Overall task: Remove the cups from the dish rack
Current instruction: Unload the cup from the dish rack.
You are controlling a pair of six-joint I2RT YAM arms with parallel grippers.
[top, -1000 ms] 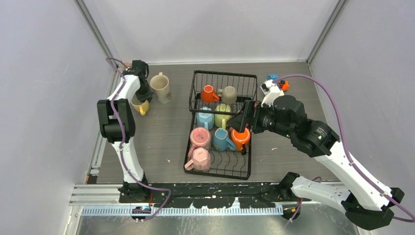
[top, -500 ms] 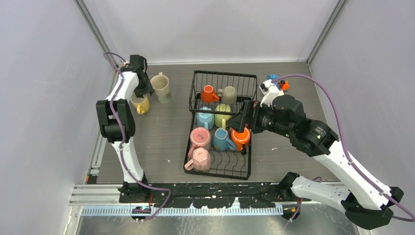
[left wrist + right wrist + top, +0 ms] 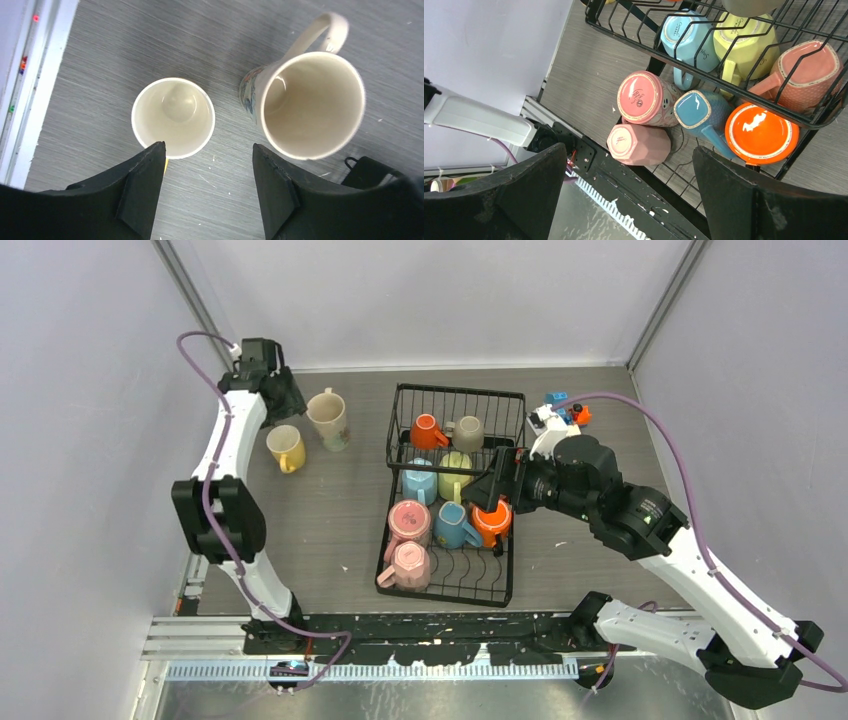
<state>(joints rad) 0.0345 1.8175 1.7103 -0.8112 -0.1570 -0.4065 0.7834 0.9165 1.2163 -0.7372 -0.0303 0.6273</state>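
Observation:
The black wire dish rack (image 3: 513, 540) sits mid-table and holds several cups: orange (image 3: 428, 430), grey-beige (image 3: 467, 431), light blue (image 3: 417, 481), pale green (image 3: 455, 470), pink (image 3: 408, 521), blue (image 3: 454, 525), orange (image 3: 492, 523) and pink (image 3: 407, 565). A yellow cup (image 3: 284, 447) (image 3: 173, 117) and a taller cream cup (image 3: 328, 417) (image 3: 310, 105) stand upright on the table to the left. My left gripper (image 3: 289, 398) (image 3: 207, 147) hovers above them, open and holding nothing. My right gripper (image 3: 496, 487) (image 3: 629, 150) hangs open over the rack's right side, above the pink (image 3: 639, 145) and orange (image 3: 761, 132) cups.
A colourful toy-block figure (image 3: 562, 410) stands behind the right arm near the rack's back right corner. Grey walls close in the table on three sides. A metal rail (image 3: 22, 90) runs along the table's left edge beside the yellow cup.
My left gripper has opened, let go of the yellow cup and risen straight up. The right arm has barely moved.

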